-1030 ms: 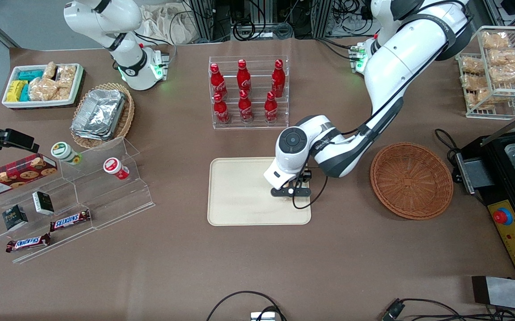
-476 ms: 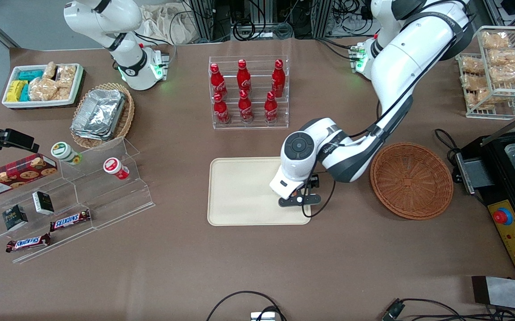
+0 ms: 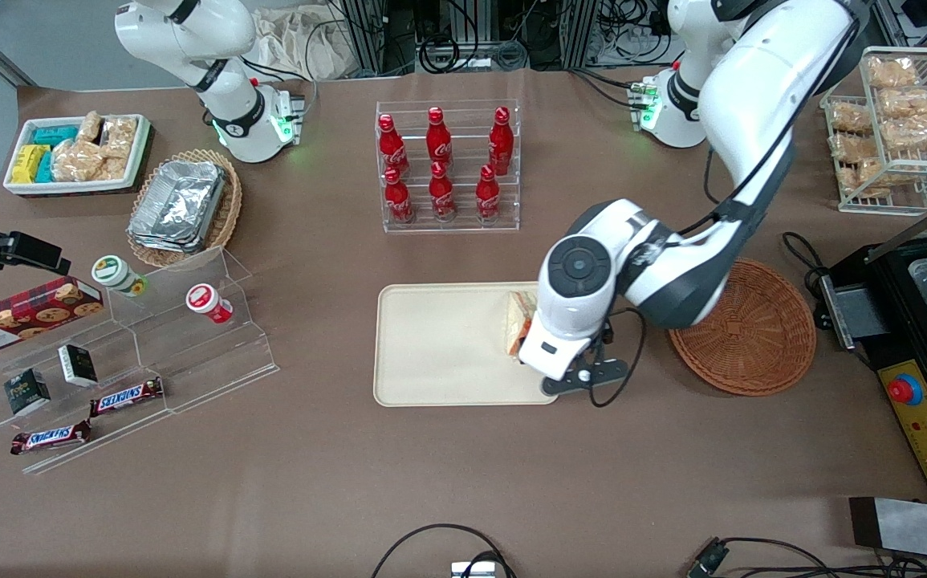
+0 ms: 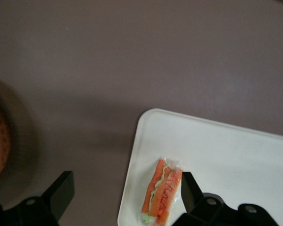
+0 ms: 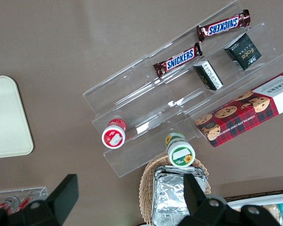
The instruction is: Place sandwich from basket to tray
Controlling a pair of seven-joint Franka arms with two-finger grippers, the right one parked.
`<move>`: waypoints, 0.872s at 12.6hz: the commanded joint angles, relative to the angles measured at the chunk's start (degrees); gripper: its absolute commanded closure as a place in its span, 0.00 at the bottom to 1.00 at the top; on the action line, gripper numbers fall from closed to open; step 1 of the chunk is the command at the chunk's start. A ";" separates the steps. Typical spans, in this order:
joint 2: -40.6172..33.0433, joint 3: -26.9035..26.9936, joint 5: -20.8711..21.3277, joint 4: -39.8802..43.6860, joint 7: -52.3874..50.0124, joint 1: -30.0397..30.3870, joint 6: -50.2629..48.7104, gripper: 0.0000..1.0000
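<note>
Gripper (image 4: 125, 197) fingers spread wide apart, holding nothing; it hangs above the tray's edge nearest the basket, with the sandwich (image 4: 161, 192) lying free between and below the two fingers. One finger (image 4: 62, 189) stands over bare table, the other (image 4: 189, 187) over the tray, just beside the wrap. Sandwich rests flat on the tray (image 3: 439, 345), close to that same short edge, cut face with orange-red and green filling turned upward toward the wrist camera; in the front view much of it (image 3: 520, 321) shows past the arm's wrist housing. Against half a second ago, the arm has lifted and swung toward the basket (image 3: 760, 337), uncovering the sandwich, which was hidden under the hand then. The basket is bare, part covered by the forearm. Judgement: release is done and the arm is withdrawing; the transfer looks complete, provided the wedge stays put. It sits near the rim, but wholly inside it as far as the wrist view shows. Cola bottle rack (image 3: 447, 164) farther from the front camera, untouched.
</note>
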 commanded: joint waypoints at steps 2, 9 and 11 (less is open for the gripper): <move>-4.03 -0.26 -2.20 2.53 0.29 3.46 -4.54 0.00; -9.31 -0.08 -5.62 2.44 9.06 10.49 -11.84 0.00; -10.72 -0.08 -7.47 1.92 13.19 13.13 -12.89 0.00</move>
